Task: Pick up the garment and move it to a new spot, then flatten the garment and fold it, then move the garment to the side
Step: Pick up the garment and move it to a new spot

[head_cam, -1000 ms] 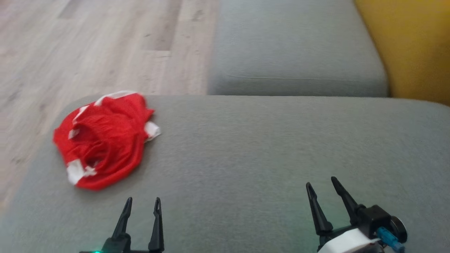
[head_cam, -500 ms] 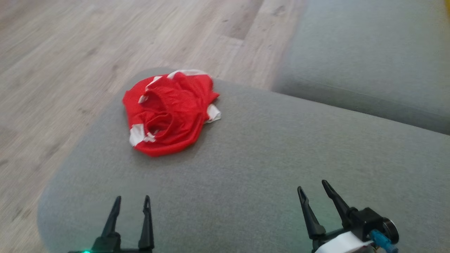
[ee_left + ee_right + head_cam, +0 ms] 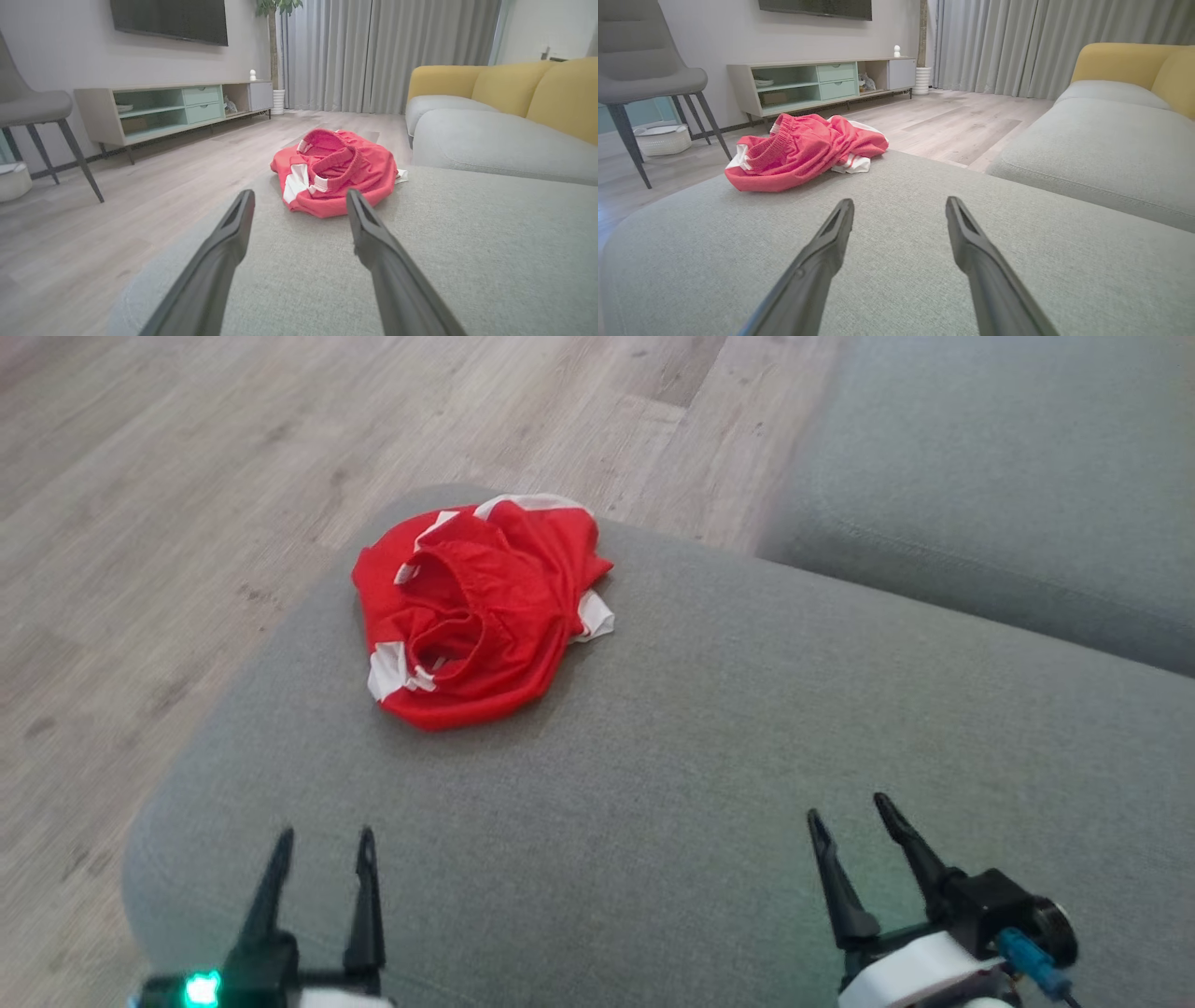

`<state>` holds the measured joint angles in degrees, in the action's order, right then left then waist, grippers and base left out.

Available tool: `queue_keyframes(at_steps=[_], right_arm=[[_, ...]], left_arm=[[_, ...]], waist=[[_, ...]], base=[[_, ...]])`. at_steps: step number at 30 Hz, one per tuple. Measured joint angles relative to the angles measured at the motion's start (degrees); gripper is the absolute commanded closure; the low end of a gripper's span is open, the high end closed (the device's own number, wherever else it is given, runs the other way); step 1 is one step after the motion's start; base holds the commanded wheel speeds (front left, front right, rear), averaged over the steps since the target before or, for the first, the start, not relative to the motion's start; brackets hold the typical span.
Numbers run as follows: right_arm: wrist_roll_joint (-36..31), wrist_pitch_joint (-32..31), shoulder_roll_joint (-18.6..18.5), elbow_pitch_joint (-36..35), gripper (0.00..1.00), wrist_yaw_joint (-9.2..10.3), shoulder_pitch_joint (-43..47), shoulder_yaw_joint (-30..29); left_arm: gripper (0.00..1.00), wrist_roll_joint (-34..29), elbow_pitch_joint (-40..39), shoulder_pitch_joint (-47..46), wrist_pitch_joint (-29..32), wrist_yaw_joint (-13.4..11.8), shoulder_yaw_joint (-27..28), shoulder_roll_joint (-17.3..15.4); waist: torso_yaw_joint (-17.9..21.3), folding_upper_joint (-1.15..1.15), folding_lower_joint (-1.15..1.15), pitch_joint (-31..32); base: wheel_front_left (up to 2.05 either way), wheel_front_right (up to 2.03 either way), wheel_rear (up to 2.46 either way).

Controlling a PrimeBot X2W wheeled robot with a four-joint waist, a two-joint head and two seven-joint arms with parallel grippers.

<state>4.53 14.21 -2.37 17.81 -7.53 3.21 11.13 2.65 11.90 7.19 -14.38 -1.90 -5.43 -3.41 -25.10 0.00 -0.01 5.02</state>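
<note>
Since a second ago the head camera had swung left, so the whole picture slid. The garment [image 3: 481, 616] now sat nearer mid-view, though I judged it had not shifted on the cushion [image 3: 672, 775]. It lay crumpled, red with white trim, at the cushion's far left corner, close to the edge above the floor [image 3: 168, 495]. The left claw [image 3: 324, 840] had its fingers apart and empty, pointed toward the garment but well short of it. The right claw [image 3: 849, 810] was likewise spread, holding nothing, and farther off. To me that meant the pickup had not begun; the turn only lined me up, with the left arm better placed. I could read no brand, label or writing on the garment.
</note>
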Motion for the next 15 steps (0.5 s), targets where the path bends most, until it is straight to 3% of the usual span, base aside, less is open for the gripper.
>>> queue_keyframes(at_steps=[4,11,15], right_arm=[[-2.4,0.0,0.0,-0.5,0.00,0.00,0.4,-1.9],[-9.5,0.0,0.0,-0.7,0.00,0.00,-0.8,-5.0],[-13.6,0.0,-0.2,-1.2,0.00,0.00,-4.1,-5.7]], left_arm=[[0.00,-1.2,-2.6,-3.6,0.0,0.1,1.2,-1.8],[0.00,-1.2,-8.2,-17.6,-0.2,1.3,3.1,-4.2],[0.00,-1.4,-3.7,-28.7,-0.4,3.6,3.1,-6.3]], waist=[[-0.4,0.00,0.00,-1.8],[0.2,0.00,0.01,-8.4],[0.6,0.00,0.02,-13.0]], base=[[0.00,0.00,0.00],[0.00,0.00,0.00],[0.00,0.00,0.00]])
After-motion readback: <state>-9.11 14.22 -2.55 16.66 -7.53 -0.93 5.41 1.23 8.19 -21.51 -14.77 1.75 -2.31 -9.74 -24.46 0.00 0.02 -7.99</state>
